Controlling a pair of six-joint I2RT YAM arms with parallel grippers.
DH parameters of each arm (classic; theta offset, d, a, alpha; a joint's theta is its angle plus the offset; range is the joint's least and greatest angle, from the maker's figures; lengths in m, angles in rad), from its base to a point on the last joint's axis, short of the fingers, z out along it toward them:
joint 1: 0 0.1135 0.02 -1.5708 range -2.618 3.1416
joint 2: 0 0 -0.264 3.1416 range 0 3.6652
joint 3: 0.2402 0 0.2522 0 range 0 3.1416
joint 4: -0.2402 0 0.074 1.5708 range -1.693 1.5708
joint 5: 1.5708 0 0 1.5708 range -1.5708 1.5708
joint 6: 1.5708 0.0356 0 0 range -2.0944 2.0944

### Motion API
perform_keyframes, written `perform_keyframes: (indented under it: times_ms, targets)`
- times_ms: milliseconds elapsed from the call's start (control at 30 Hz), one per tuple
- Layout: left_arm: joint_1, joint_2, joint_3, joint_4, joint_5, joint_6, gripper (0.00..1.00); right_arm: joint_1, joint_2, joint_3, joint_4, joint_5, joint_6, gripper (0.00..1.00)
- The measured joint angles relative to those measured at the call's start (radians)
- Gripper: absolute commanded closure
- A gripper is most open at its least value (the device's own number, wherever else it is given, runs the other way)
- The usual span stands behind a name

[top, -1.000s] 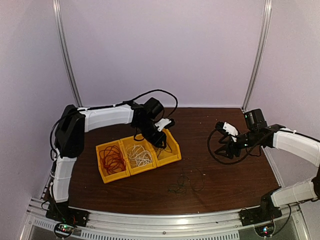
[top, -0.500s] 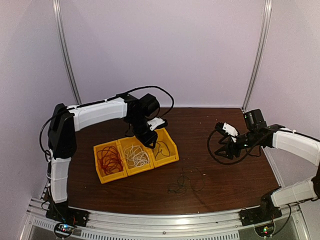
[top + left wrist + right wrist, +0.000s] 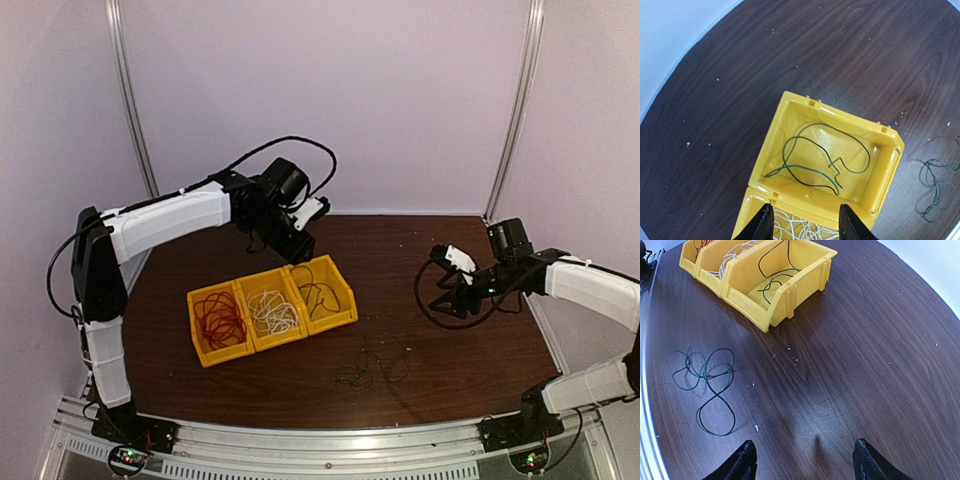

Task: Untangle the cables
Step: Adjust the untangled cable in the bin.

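Observation:
Three joined yellow bins (image 3: 345, 318) stand left of the table's middle. The left bin holds red cables (image 3: 222, 320), the middle one white cables (image 3: 276, 312), the right one a dark cable (image 3: 320, 295). A loose tangle of dark cables (image 3: 372, 365) lies on the table in front. My left gripper (image 3: 298, 240) hangs open and empty above the back of the right bin. In the left wrist view it (image 3: 805, 227) is over the wall between the dark cable (image 3: 820, 162) and the white cables (image 3: 800, 232). My right gripper (image 3: 440, 285) is open and empty above bare table at the right.
In the right wrist view the open gripper (image 3: 807, 465) looks over dark wood, with the tangle (image 3: 707, 385) to its left and the bins (image 3: 790, 290) at the top. The back wall and two metal posts (image 3: 515, 110) border the table.
My left gripper has risen out of the right bin and drawn back and left, leaving the dark cable lying in the bin. The right arm has not moved.

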Motion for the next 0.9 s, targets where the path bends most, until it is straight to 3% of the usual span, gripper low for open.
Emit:
perform_keyframes:
  times_ms: [233,533,767,900]
  targets:
    - [0.001,0.03,-0.023,0.11,-0.013,-0.035,0.48,0.0,0.0,0.0,-0.001,0.0,0.0,0.34]
    - [0.001,0.134,-0.074,0.184,0.071,-0.066,0.58,0.0,0.0,0.0,-0.005,-0.002,-0.005,0.32]
    - [-0.002,0.12,-0.11,0.211,0.1,-0.071,0.52,0.026,0.032,0.0,-0.029,-0.026,-0.035,0.3]
    - [-0.028,0.031,-0.175,0.279,0.084,-0.055,0.49,0.079,0.098,0.01,-0.043,-0.026,-0.041,0.29]
